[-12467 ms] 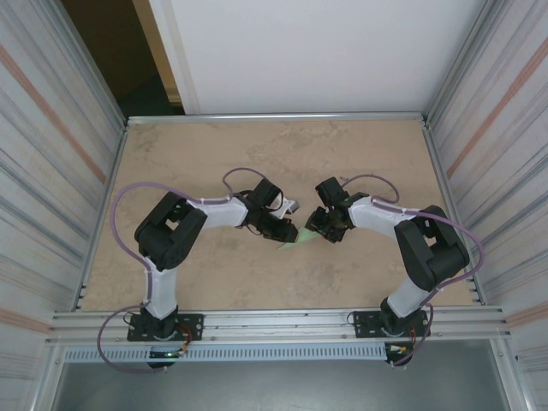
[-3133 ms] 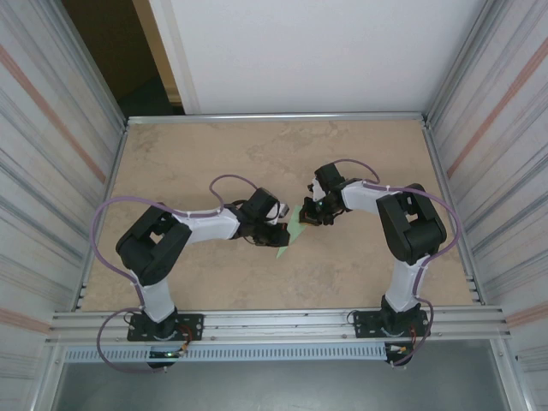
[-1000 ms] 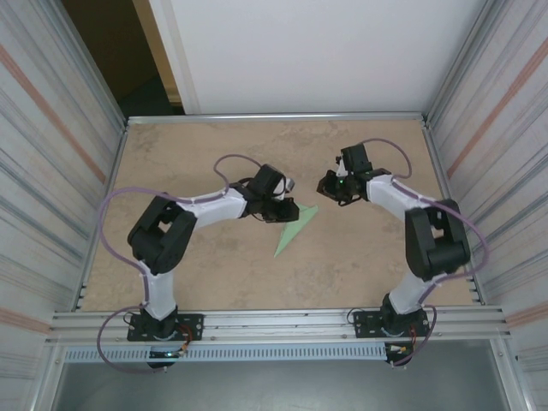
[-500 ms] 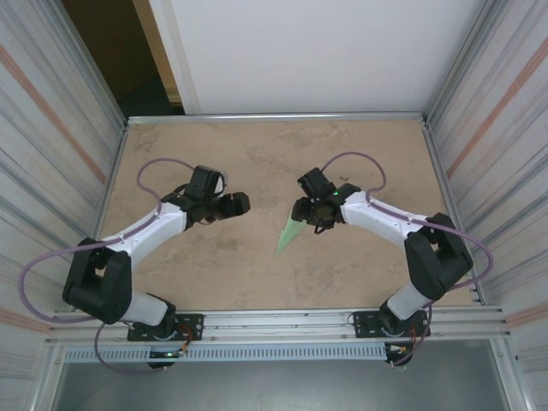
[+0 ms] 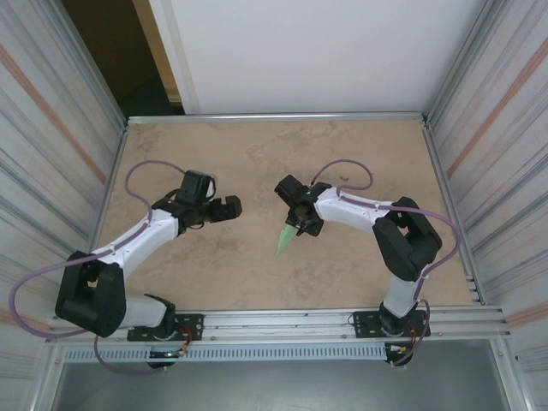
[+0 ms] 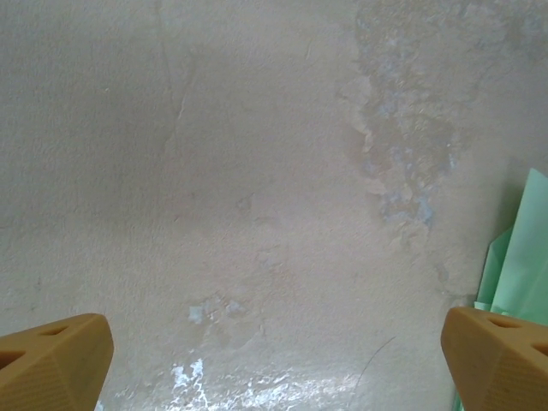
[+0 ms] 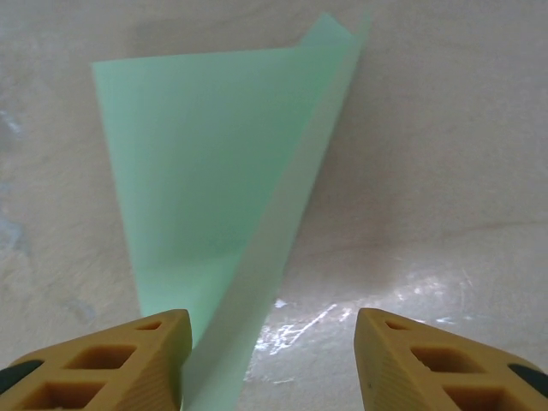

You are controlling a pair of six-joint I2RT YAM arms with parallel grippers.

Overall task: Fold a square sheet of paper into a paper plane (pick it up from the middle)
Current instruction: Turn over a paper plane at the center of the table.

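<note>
The paper plane (image 5: pixel 284 243) is a narrow pale green dart lying on the table, its sharp tip pointing toward the near edge. In the right wrist view the paper plane (image 7: pixel 214 180) shows one flat wing and a raised creased fold running down between the fingers. My right gripper (image 5: pixel 300 224) is over the wide end, open (image 7: pixel 272 364), with the fold close to its left finger (image 7: pixel 128 360). My left gripper (image 5: pixel 229 205) is off to the left, open (image 6: pixel 274 347), over bare table. A strip of the paper plane (image 6: pixel 524 257) shows at that view's right edge.
The tan mottled tabletop (image 5: pixel 257 154) is framed by a metal rail (image 5: pixel 274 116) at the back and corrugated walls on both sides. Purple cables loop above both arms.
The right gripper has shifted slightly left and up, over the plane's wide end. The left gripper has drawn back slightly to the left. The plane lies where it was.
</note>
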